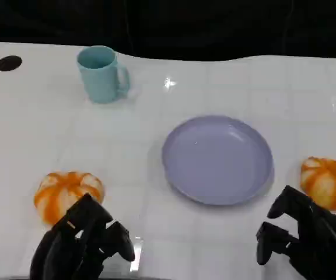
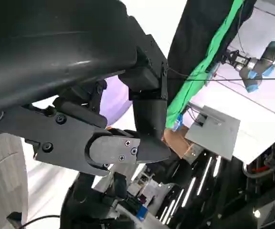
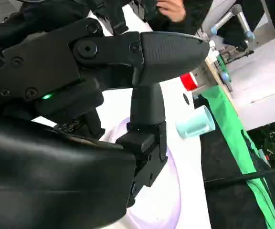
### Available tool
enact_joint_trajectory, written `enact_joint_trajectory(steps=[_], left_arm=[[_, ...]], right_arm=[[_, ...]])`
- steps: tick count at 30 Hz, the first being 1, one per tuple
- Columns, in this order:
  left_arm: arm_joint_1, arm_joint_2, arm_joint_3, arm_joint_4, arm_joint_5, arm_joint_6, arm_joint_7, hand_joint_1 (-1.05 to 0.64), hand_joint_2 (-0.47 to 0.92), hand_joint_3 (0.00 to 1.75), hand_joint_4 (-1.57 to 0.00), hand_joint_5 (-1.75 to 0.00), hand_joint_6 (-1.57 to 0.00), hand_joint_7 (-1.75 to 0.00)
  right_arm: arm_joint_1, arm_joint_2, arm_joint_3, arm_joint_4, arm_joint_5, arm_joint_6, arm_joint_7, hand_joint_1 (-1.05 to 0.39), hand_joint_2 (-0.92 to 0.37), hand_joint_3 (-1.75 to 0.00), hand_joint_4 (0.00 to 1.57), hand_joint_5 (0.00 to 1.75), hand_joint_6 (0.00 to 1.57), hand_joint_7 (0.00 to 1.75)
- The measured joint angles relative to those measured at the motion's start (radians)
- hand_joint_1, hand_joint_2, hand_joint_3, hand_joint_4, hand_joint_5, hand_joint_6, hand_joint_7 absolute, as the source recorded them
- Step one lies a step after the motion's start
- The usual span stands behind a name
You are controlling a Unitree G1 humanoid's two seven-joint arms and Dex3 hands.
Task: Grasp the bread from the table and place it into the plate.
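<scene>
Approach step is in hand: both hands, left hand (image 1: 83,242) and right hand (image 1: 305,236), hang nearly shut and empty near a bread (image 1: 67,193), so the next move calls for closing on one before transfer to the plate (image 1: 217,158).

The plate (image 1: 217,158) lies on the table (image 1: 34,128) ahead of me, a little right of the middle. A mug (image 1: 102,74) stands behind it and well to its left, toward the far edge. One bread roll (image 1: 67,193) lies on the table to the left of the plate, well apart from it, just beyond my left hand (image 1: 81,242). A second bread roll (image 1: 329,181) lies to the right of the plate, near its rim but not touching, just beyond my right hand (image 1: 305,239). Both hands sit at the near edge, left and right of the plate. Nothing lies in the plate.
</scene>
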Motion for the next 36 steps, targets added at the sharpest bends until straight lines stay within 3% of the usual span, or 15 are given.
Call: enact_joint_trajectory(steps=[25, 28, 29, 31, 33, 36], left_arm=[[0.002, 0.0, 0.012, -0.006, 0.031, -0.026, -0.016, -0.55, 0.92, 0.31, -0.67, -1.75, -0.57, -1.41], [0.013, 0.003, 0.002, -0.032, 0.103, -0.086, 0.005, -0.59, 0.92, 0.24, -0.56, -1.67, -0.53, -1.21], [0.015, 0.005, -0.001, -0.04, 0.131, -0.109, 0.013, -0.58, 0.92, 0.22, -0.53, -1.54, -0.52, -1.02], [0.02, 0.013, -0.007, -0.065, 0.204, -0.155, 0.05, -0.57, 0.92, 0.21, -0.5, -1.4, -0.54, -0.82], [0.03, 0.024, -0.016, -0.095, 0.273, -0.193, 0.086, -0.57, 0.92, 0.2, -0.44, -1.17, -0.58, -0.44], [0.048, 0.055, -0.039, -0.156, 0.423, -0.25, 0.153, -0.54, 0.92, 0.18, -0.35, -0.82, -0.54, -0.11]], right_arm=[[0.003, 0.006, 0.005, -0.002, -0.001, 0.0, -0.011, -0.57, -0.89, -0.51, 0.78, 1.75, 0.49, 1.74], [0.003, 0.007, 0.007, -0.002, -0.001, 0.0, -0.011, -0.58, -0.89, -0.53, 0.81, 1.75, 0.51, 1.74], [0.003, 0.007, 0.008, -0.001, -0.001, 0.0, -0.011, -0.58, -0.88, -0.53, 0.81, 1.75, 0.51, 1.74], [0.003, 0.008, 0.01, 0.0, -0.002, 0.0, -0.011, -0.58, -0.88, -0.53, 0.81, 1.75, 0.51, 1.74], [0.003, 0.008, 0.013, 0.0, -0.003, 0.0, -0.011, -0.57, -0.89, -0.54, 0.8, 1.75, 0.51, 1.73], [0.001, 0.008, 0.014, 0.001, -0.002, 0.0, -0.011, -0.58, -0.88, -0.53, 0.8, 1.75, 0.51, 1.73]])
